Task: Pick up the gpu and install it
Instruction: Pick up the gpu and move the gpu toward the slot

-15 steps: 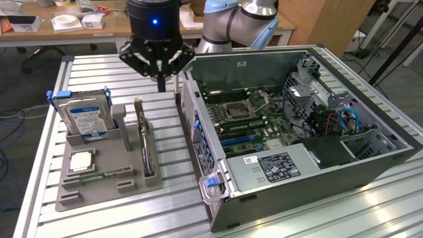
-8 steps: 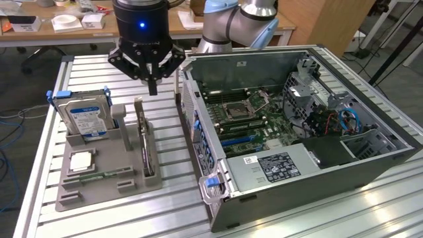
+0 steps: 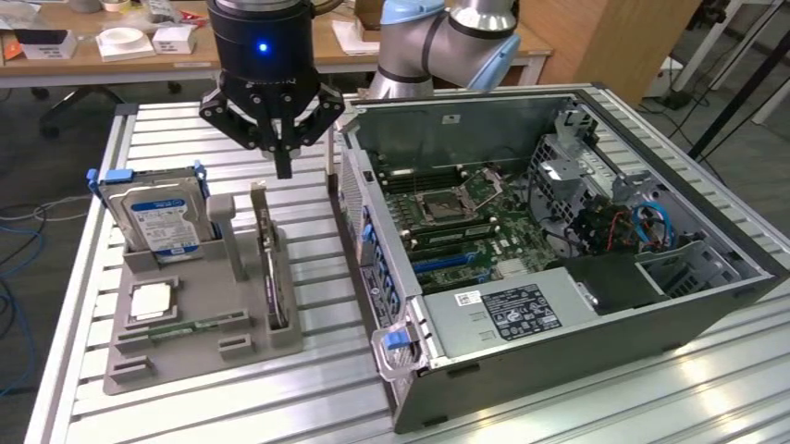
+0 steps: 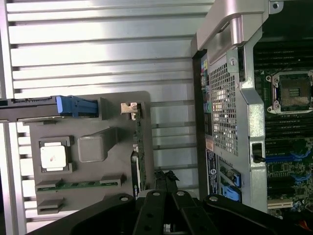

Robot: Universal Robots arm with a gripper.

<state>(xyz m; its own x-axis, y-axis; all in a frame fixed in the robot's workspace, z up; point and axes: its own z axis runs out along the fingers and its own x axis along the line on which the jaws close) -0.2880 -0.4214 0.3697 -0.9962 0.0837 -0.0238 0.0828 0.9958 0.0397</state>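
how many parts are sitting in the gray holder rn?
4. Hard drive upright at the gray holder's far end; gpu on edge along the side nearest the computer case; CPU flat mid-holder; memory stick flat just nearer the camera. None looks hidden.

A slatted aluminium table (image 3: 642,407) bears two things: a grey holder tray (image 3: 185,356) lying flat below the claw (image 3: 283,168) and reaching to the exterior view's left of it, and an open computer case (image 3: 593,328) to the claw's other side, with bare slats between them.
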